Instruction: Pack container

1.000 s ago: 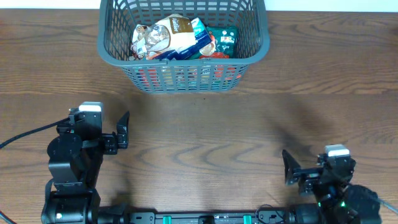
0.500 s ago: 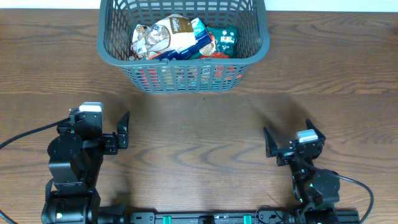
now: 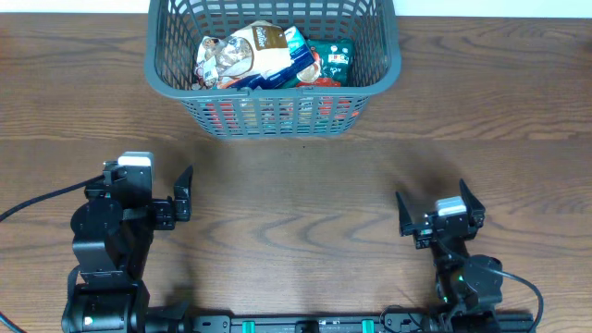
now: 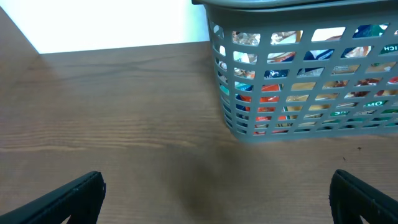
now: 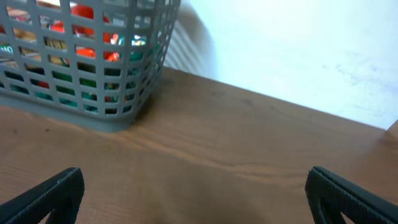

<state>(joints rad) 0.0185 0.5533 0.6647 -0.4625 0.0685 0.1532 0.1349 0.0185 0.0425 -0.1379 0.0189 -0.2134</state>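
Note:
The container, a dark grey slatted basket [image 3: 176, 79], stands at the table's far middle. It holds several grocery packets [image 3: 268, 55]. It also shows in the left wrist view [image 4: 230, 74] and in the right wrist view [image 5: 149, 68]. My left gripper [image 3: 185, 192] is open and empty at the near left, well short of the basket. Its fingers frame bare wood in the left wrist view [image 4: 214, 196]. My right gripper [image 3: 435, 205] is open and empty at the near right. Its fingers frame bare wood in the right wrist view [image 5: 193, 193].
The wooden table [image 3: 296, 185] lies between the arms and the basket. A black cable [image 3: 37, 205] runs off the left arm to the left edge. A white wall [image 5: 298, 43] stands behind the table.
My right arm has swung from the near right corner towards the middle and now faces the basket. The left arm and the basket have not moved.

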